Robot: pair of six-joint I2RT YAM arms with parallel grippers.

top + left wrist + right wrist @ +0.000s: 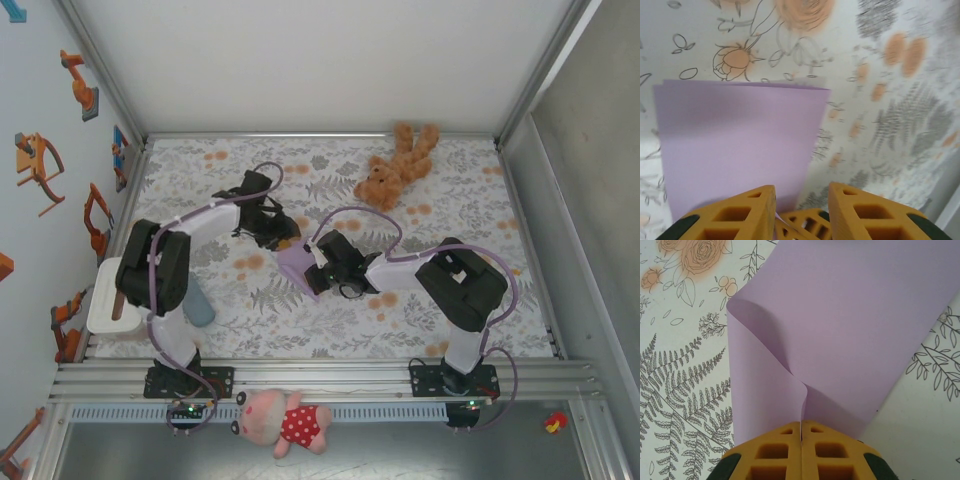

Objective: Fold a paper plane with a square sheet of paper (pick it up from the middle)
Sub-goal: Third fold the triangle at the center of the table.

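Find the square sheet of paper [293, 264] on the bench [450, 320], towards the arm bases and leftward from the teddy bear [395, 165], between both pincers. Pinched at its near edge by the right pincer [801, 427], shut tight; buckled into an upright curl just ahead of the tips. Spread flat ahead of the left pincer [802, 200], parted by a modest gap, gripping nothing. Cannot tell whether left finger [747, 210] touches paper. Far corners cut off in right wrist view.

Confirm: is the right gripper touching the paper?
Touching. The right wrist view shows the right gripper shut on the paper, with the sheet's edge pinched between its fingers and buckling up from there.
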